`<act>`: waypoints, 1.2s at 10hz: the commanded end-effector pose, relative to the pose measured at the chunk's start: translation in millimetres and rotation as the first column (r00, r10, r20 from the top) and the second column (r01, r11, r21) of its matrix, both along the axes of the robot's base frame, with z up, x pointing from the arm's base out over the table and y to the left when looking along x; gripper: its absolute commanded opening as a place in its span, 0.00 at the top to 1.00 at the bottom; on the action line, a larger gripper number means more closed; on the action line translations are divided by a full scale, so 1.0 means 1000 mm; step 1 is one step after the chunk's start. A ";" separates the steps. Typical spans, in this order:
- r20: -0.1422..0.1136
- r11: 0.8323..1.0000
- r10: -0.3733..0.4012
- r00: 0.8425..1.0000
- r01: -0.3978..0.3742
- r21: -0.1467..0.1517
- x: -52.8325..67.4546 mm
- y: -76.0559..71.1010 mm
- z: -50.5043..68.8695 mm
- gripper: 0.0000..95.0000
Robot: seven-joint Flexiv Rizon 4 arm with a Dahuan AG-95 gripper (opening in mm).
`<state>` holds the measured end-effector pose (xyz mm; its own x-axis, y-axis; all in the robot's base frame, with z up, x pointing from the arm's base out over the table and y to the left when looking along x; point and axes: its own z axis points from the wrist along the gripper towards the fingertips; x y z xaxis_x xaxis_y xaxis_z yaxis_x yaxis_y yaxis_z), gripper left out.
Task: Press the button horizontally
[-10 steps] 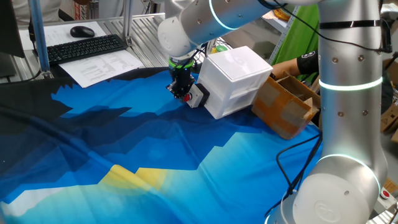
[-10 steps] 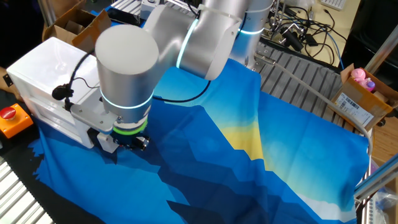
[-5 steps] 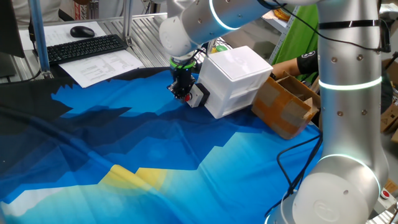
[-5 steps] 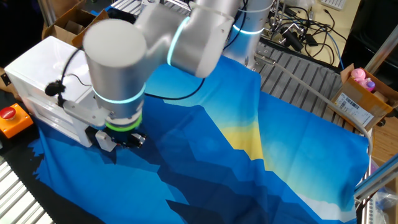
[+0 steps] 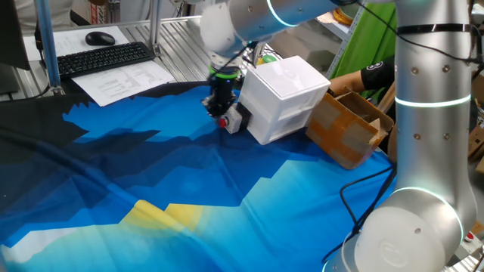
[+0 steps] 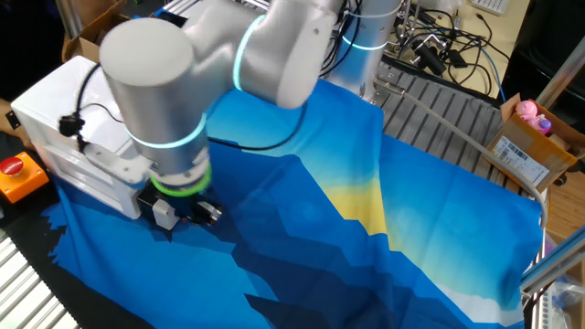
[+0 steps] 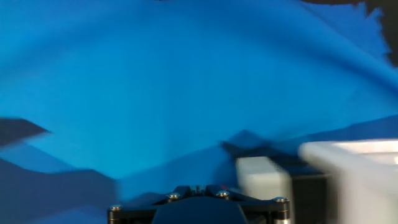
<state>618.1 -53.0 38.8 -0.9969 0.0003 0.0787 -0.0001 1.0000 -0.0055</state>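
Observation:
The small white-and-black button housing (image 5: 239, 117) sits on the blue cloth against the front left of the white plastic box (image 5: 291, 94). A bit of the red button (image 5: 224, 122) shows on its left side. My gripper (image 5: 218, 106) hangs right at the housing, by the button's side, with dark fingers pointing down. In the other fixed view the gripper (image 6: 199, 212) is low over the cloth beside the box (image 6: 64, 110). The blurred hand view shows the housing (image 7: 264, 177) at the lower right. No view shows the fingertips clearly.
A cardboard box (image 5: 349, 125) stands right of the white box. A keyboard (image 5: 102, 58), a mouse (image 5: 100, 38) and papers lie at the back left. An orange block with a red knob (image 6: 14, 174) sits at the cloth's left edge in the other fixed view.
The arm's upper joints have swung to the right and the hand has shifted a little at the housing. The housing and the white box have stayed in place.

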 end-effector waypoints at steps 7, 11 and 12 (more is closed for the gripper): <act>-0.022 0.994 -0.106 0.994 0.107 0.039 -0.019 0.071 0.040 1.00; -0.047 0.990 -0.128 0.991 0.130 0.049 -0.035 0.079 0.044 1.00; -0.046 0.989 -0.135 0.990 0.138 0.060 -0.040 0.080 0.042 1.00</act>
